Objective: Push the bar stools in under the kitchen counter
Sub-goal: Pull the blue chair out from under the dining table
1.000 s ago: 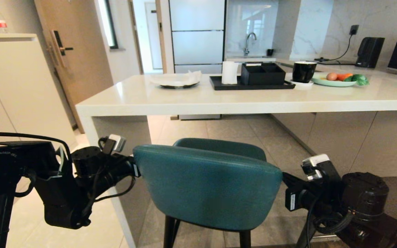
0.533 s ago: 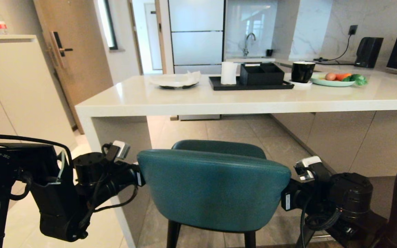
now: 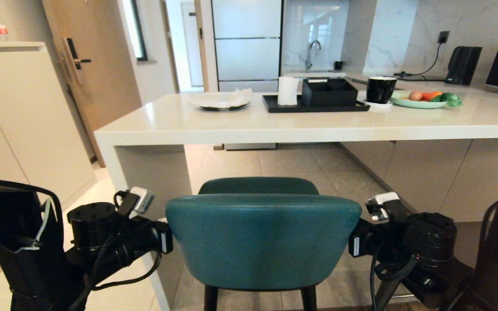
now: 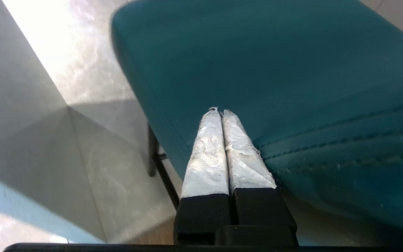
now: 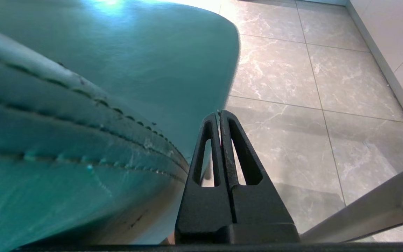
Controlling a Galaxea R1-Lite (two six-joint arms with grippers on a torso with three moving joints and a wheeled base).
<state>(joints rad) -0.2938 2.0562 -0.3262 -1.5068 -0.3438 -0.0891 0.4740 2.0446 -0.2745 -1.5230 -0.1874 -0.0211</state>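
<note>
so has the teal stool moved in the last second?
Yes. The teal stool has swung to square up with the counter: its back's top edge tilted before, now runs level with the counter's edge, which stayed put.

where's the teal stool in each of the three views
Head view: the teal stool stands low in the middle, its back toward the camera, between the two arms, short of the counter.
Left wrist view: its teal seat fills the upper right.
Right wrist view: it fills the left half.
Shared landmark: the grey floor tiles, also seen under the counter in the head view.
</note>
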